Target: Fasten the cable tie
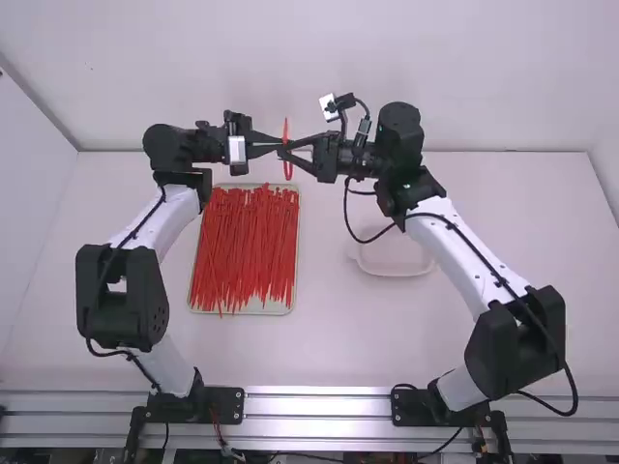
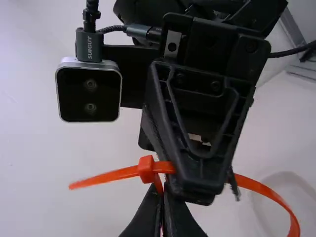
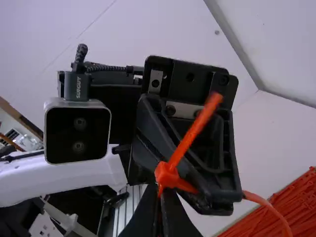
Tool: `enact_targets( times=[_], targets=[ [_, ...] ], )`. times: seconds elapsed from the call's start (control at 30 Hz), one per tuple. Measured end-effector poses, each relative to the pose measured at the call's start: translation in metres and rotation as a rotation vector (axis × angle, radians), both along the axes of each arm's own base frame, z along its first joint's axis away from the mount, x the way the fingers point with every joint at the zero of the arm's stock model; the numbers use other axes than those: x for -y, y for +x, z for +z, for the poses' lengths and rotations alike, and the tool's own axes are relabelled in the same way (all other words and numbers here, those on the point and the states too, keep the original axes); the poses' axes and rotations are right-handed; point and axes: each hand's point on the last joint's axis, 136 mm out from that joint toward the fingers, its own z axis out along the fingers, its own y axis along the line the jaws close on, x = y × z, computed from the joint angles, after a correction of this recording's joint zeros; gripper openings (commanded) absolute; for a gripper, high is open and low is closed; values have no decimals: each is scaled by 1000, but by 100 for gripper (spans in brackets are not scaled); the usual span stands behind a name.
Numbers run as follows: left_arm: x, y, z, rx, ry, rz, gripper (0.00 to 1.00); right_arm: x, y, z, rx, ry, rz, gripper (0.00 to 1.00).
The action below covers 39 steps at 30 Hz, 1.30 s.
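We count two grippers, one cable tie in the air, one tray and one clear container. The loose red ties [image 1: 247,246] heaped on the tray [image 1: 296,251] are too many to count.

The cable tie [image 1: 286,153] hangs above the table [image 1: 503,213], over the tray's far edge. It sits between the left gripper [image 1: 275,147] and the right gripper [image 1: 296,151], whose tips face each other.

In the left wrist view, the left gripper [image 2: 160,217] has its fingers pinched together on the strap just under the tie's head. In the right wrist view, the right gripper [image 3: 158,212] is likewise closed with no gap, gripping at the head.

The tail pokes out through the head. The loop is cut off at the left wrist view's edge and appears edge-on in the high view. The exact pinch points are partly hidden by the opposite gripper's body. The clear container [image 1: 392,259] sits beside the right arm.
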Motion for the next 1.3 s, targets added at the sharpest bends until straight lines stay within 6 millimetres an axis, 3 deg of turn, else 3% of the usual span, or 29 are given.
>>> enact_targets(
  times=[0.33,0.5,0.57,0.63,0.83,0.97,1.1,1.17,1.3],
  targets=[
    [-1,-1,-5,25,-47,41,2,-1,1,-6,-27,-4,14,0],
    [0,-5,-8,-10,-37,24,2,-1,-5,-8,-31,-12,48,15],
    [0,-6,-11,-24,-25,12,2,1,-9,-9,-20,-16,76,29],
    [0,-7,-13,-34,-20,7,2,3,-13,-9,-13,-16,101,35],
    [1,-11,-18,-48,6,-20,2,21,-9,-8,-6,-17,112,42],
    [7,-21,-20,-38,34,-64,2,35,9,-10,-9,-20,39,47],
    [11,-24,-21,-53,38,-80,2,32,9,-7,7,-16,36,49],
    [13,-26,-21,-58,41,-89,2,27,4,-6,16,-12,51,57],
    [16,-28,-22,-64,43,-98,2,22,0,-2,12,-2,64,56]
  ],
)
